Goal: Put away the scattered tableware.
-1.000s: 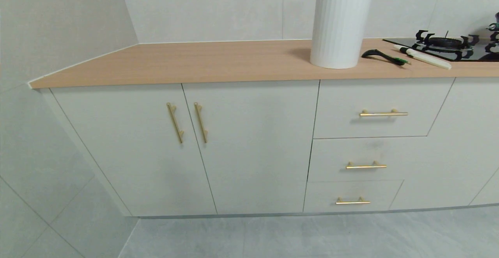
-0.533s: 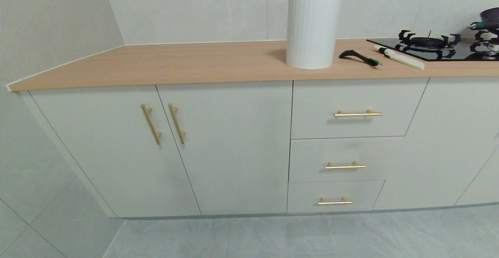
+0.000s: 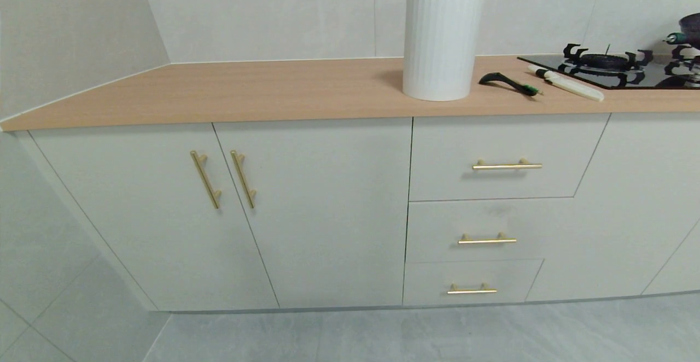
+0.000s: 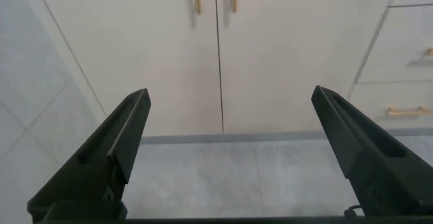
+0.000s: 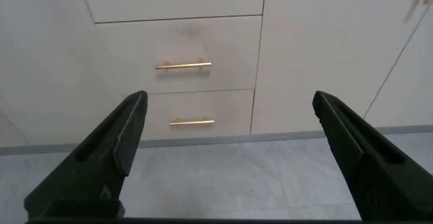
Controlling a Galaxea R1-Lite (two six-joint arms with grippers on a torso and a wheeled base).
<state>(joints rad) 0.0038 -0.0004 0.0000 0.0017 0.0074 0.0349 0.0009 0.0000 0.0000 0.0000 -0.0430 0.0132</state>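
Black utensil [image 3: 511, 83] lay on table [image 3: 246, 91] just right of white ribbed canister [image 3: 442, 42]; white knife [image 3: 566, 83] farther from canister, near stove [image 3: 607, 66], close beside utensil. Left pincer [image 4: 230, 97] spread wide, facing cabinet doors [image 4: 284, 55] below, left of canister. Right pincer [image 5: 230, 99] spread wide, facing drawers [image 5: 203, 48] beneath canister.

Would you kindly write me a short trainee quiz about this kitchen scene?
1. Which object stands on the countertop to the robot's left of the black-handled utensil? A) white ribbed canister B) kettle C) bowl
2. True or false: the left pincer and the right pincer are both shut.
3. Fill in: the stacked drawers below the countertop number ___.
Key: 1 A; 2 false; 3 three.
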